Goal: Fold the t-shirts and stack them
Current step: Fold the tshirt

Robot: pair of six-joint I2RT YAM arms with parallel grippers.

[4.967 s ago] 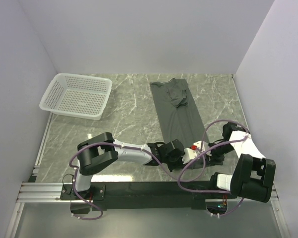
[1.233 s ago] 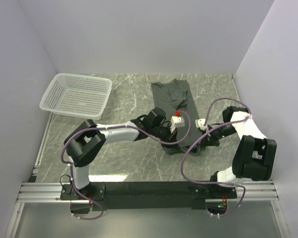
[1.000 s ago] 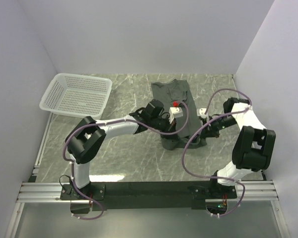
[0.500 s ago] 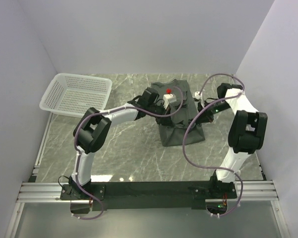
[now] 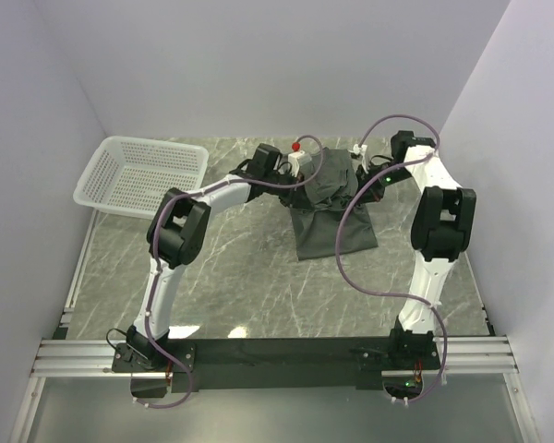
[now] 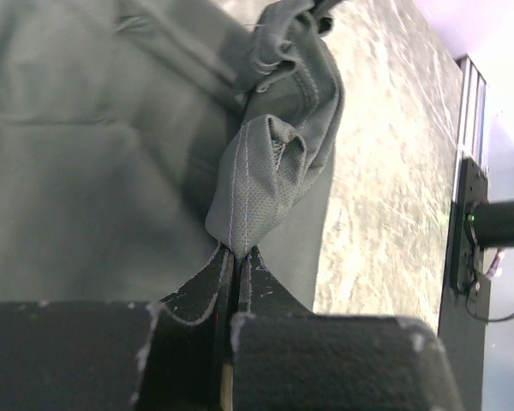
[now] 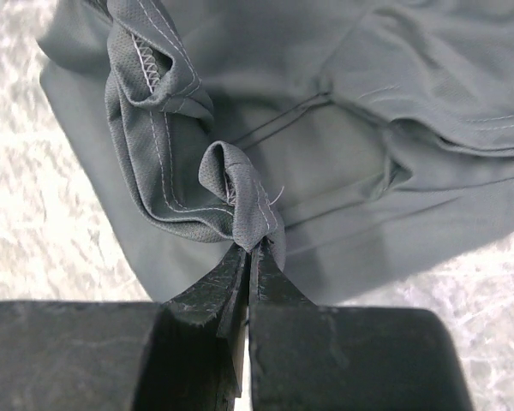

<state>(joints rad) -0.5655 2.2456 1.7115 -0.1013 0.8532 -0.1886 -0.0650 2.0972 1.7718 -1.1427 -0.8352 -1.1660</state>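
**Pinching the shirt (image 5: 337, 231) from both sides at the back of the table (image 5: 240, 277)**

So both arms are stretched way out to the far side, meeting over the shirt. The left gripper (image 6: 237, 257) has its fingers squeezed together on a little bunch of grey-green fabric, with a stitched hem edge poking out just past the tips. Same deal with the right gripper (image 7: 247, 253): fingers clamped tight on a fold of cloth, white-ish stitching showing on the hem next to it.

The shirt itself sits toward the far middle of the marble top, a bit right of center. Its near part lies flat on the table, and the far part is bunched up between the two grippers, which are close to each other on either side of that bunch. From the wrist cams you can see the pinched bits sitting above more of the same shirt underneath.

The basket (image 5: 92, 185) is off in the far left corner, well apart from the shirt.
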